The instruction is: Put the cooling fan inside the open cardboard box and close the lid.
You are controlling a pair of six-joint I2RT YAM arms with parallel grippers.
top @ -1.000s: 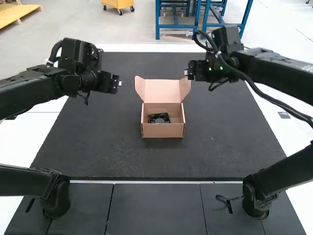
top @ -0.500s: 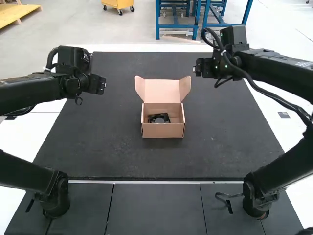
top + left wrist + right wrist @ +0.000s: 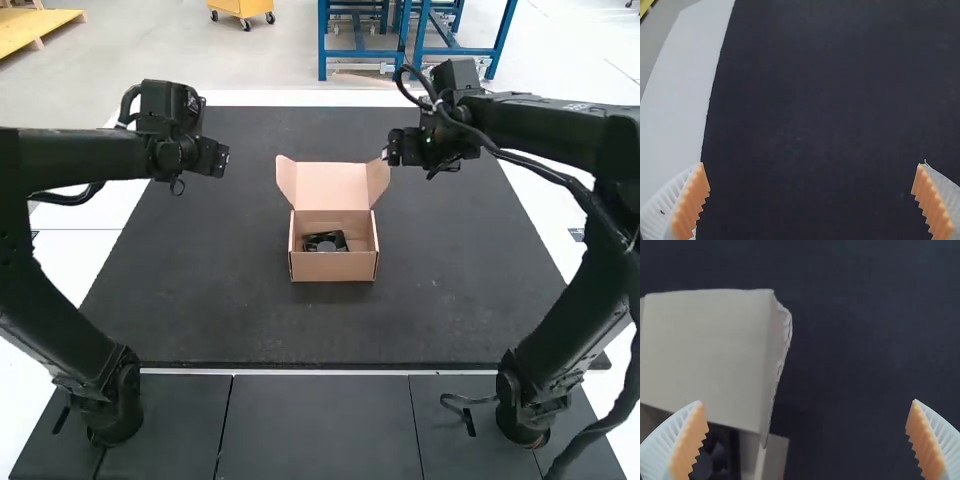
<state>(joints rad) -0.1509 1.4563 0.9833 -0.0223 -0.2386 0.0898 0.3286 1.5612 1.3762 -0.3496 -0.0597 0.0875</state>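
An open cardboard box (image 3: 333,256) stands in the middle of the black mat, its lid (image 3: 332,184) upright at the back. The black cooling fan (image 3: 325,241) lies inside it. My left gripper (image 3: 223,158) hovers to the left of the lid, open over bare mat (image 3: 830,100), with nothing between its orange pads (image 3: 690,200). My right gripper (image 3: 391,148) hangs just beside the lid's right flap, also open. In the right wrist view the lid (image 3: 705,355) lies under one finger (image 3: 685,445) and a bit of the fan (image 3: 715,457) shows below it.
The black mat (image 3: 200,290) covers most of the table, with white table surface (image 3: 50,270) along both sides. Both arms stretch in from the sides, high above the mat. Open mat surrounds the box on every side.
The left gripper drew back left, then came partway back and farther from the camera. The right gripper shifted right, then returned to the lid's right flap. Box and fan stayed put.
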